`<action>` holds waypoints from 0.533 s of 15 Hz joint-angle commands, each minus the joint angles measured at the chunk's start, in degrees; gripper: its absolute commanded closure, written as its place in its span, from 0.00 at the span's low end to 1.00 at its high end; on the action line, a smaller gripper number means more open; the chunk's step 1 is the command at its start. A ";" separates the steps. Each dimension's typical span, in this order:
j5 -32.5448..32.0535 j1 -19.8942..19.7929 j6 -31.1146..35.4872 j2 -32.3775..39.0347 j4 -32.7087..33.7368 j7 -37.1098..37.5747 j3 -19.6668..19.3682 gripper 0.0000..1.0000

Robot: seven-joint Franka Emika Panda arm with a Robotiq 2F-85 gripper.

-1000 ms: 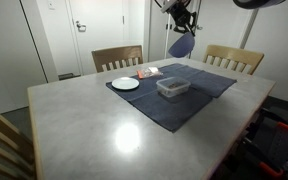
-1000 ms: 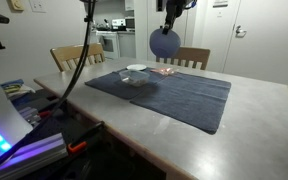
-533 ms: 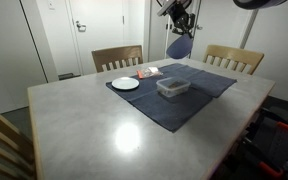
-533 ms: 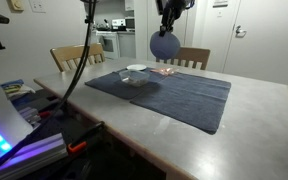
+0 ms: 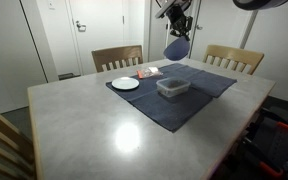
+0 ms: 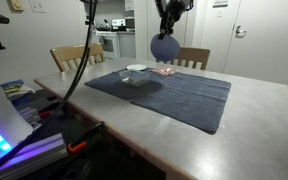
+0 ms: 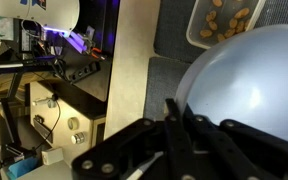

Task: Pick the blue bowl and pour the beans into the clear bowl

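Blue bowl gripped by its rim and held tilted.
In an exterior view the claw (image 5: 179,27) pinches the blue bowl (image 5: 177,48), which hangs tilted beneath it, with the clear bowl (image 5: 173,87) on the tabletop (image 5: 104,130) far below. In an exterior view the tilt shows too (image 6: 163,46). In the wrist view, beans (image 7: 224,20) lie in the clear bowl beyond the claw.

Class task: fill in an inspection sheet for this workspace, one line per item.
Surface: grey table with a dark mat.
Job's things: blue bowl held tilted in the air; clear bowl on the mat, beans inside.
Clutter: white plate; small red-and-white item.
Grippers: claw shut on the blue bowl.
Cables: black cable beside the table.
Surroundings: wooden chairs; door.
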 commanded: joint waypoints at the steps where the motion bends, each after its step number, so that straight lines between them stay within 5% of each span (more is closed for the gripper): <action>1: 0.00 0.00 0.00 0.00 0.00 0.00 0.00 0.95; 8: 1.19 -0.99 1.51 2.13 0.06 4.26 1.30 0.99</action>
